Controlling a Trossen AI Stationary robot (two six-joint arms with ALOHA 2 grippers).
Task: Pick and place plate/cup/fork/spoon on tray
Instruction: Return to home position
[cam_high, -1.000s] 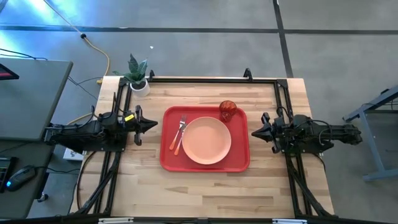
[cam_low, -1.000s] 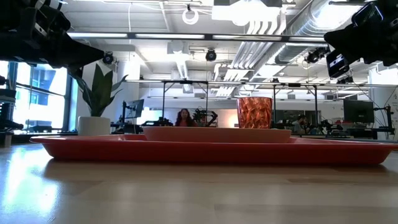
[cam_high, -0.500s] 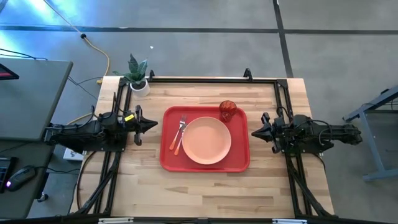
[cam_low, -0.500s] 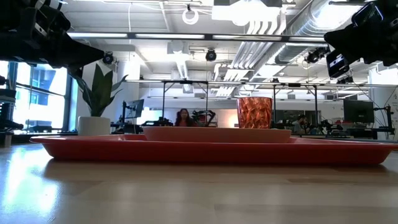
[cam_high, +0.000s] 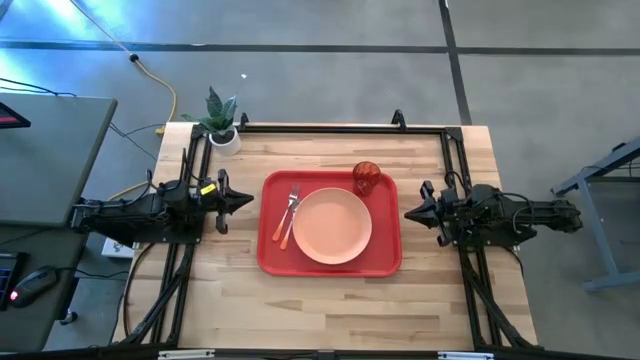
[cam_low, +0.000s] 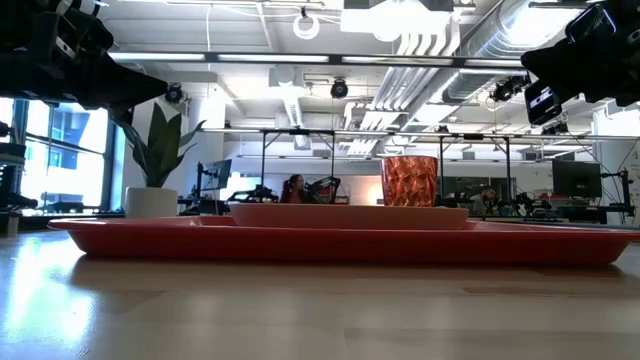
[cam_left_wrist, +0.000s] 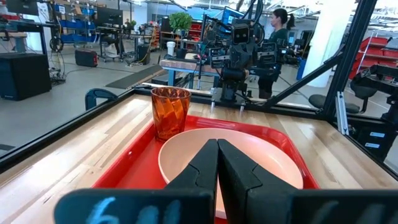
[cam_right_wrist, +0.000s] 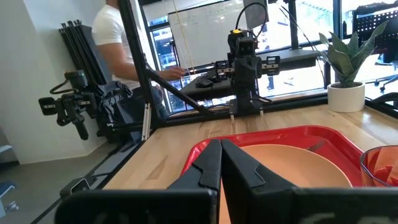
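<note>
The red tray (cam_high: 330, 263) lies flat at the centre of the wooden table (cam_high: 330, 300). The peach plate (cam_high: 331, 226) rests inside the tray, slightly toward the right arm's side. The fork (cam_high: 292, 202) and the spoon (cam_high: 287, 232) lie side by side in the tray between the plate and the tray's left rim, the fork's tines pointing toward the far edge of the table. The spoon's head is too small to make out. The red cup (cam_high: 366, 177) stands upright in the tray's far right corner, just beside the plate. The left claw (cam_high: 245, 201) is positioned over the table just left of the tray, its fingers pressed together and holding nothing. The right claw (cam_high: 410, 213) is positioned just right of the tray, likewise closed together and empty. A small white pot with a green plant (cam_high: 222, 124) stands at the table's far left corner. No brand, label or legible writing is visible on any item.
</note>
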